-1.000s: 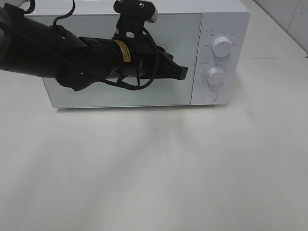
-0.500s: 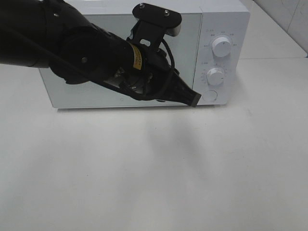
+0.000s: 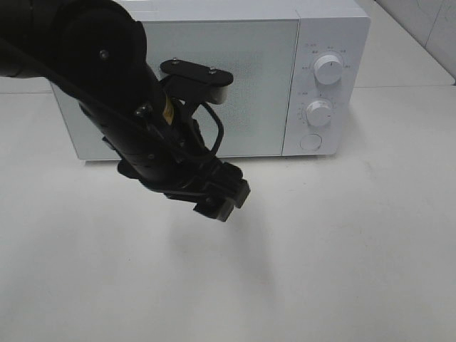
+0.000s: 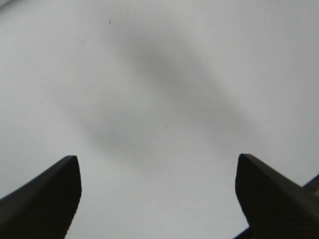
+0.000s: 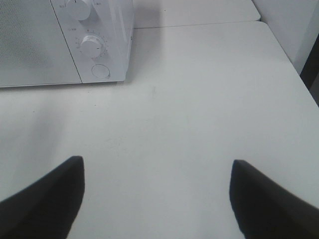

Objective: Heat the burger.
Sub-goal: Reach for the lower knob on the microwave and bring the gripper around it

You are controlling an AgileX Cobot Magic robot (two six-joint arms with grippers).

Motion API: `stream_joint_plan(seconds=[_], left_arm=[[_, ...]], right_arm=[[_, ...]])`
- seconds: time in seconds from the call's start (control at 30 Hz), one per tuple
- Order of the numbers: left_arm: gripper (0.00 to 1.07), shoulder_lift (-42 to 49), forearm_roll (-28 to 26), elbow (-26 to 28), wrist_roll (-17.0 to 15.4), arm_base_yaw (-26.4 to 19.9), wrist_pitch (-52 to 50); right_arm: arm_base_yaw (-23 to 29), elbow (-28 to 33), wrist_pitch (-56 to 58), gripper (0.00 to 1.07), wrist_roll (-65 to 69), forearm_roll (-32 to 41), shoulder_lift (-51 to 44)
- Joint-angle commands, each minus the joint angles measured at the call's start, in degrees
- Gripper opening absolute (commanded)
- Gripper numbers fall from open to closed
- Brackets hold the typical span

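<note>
Left gripper (image 3: 228,201): jaws wide, nothing between them, hanging over the table (image 3: 342,271) in front of the microwave (image 3: 214,78). Right gripper (image 5: 157,169): also wide and empty, seen only from its own wrist. Microwave door shut. Burger in no view; inside or off-frame, cannot tell. Step, at a guess: setting the heat. Next move probably needs a centred pinch on a dial (image 3: 319,112). Dial markings too small to read.

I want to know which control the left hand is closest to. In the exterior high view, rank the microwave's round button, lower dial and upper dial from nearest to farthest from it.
1. The round button, lowest on the right side of the microwave, up and right of the left hand.
2. The lower dial, just above the button.
3. The upper dial, topmost.
</note>
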State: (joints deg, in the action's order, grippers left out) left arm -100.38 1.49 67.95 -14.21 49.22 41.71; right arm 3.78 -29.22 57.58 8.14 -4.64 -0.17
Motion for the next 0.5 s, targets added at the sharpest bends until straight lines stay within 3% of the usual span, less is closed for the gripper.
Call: stream_joint_plan(seconds=[0.03, 0.33, 0.5], left_arm=[[0.78, 1.4, 1.7, 0.5, 0.1, 0.3, 6.4], [0.78, 5.6, 5.5, 0.5, -0.4, -0.1, 18.9], [0.78, 8.6, 3.4, 0.5, -0.1, -4.9, 21.4]], right_arm=[[-0.3, 0.5, -0.2, 0.76, 0.7, 0.2, -1.7], [-0.3, 0.5, -0.2, 0.76, 0.7, 0.2, -1.7], [-0.3, 0.5, -0.2, 0.76, 0.7, 0.2, -1.7]])
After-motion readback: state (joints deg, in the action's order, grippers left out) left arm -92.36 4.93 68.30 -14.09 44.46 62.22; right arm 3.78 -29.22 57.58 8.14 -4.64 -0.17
